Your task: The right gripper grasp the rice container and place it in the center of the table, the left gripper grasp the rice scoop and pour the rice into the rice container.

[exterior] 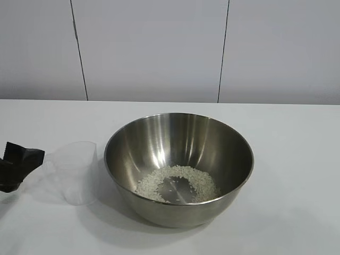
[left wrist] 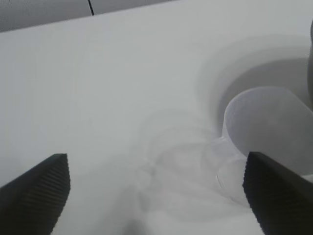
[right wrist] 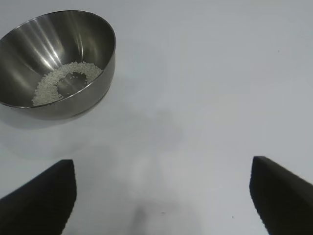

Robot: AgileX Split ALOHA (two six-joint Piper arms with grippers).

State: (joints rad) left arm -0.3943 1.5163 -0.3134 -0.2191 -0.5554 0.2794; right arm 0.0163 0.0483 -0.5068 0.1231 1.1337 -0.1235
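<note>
**A:** Start with the exterior view. How far along is it?

**B:** Nearly done, I'd judge. The bowl sits about mid-tabletop, and the rice lies in a ring on its bottom. The scoop stands upright just left of the bowl, apparently empty. The left end effector shows at the left edge, close beside the scoop; whether it touches, I can't tell from here.

**A:** And the left wrist view?

**B:** The left end effector has its fingers spread wide with nothing between them. The scoop stands on the tabletop near one fingertip, not gripped. So the scoop looks set down and released.

**A:** The right wrist view?

**B:** The right end effector is also wide open and empty, hanging over bare tabletop well apart from the bowl. The rice is plainly inside it.

**A:** What's left, then?

**B:** Placing the bowl and pouring both appear finished. At most, the left arm has to draw clear of the scoop.
</note>
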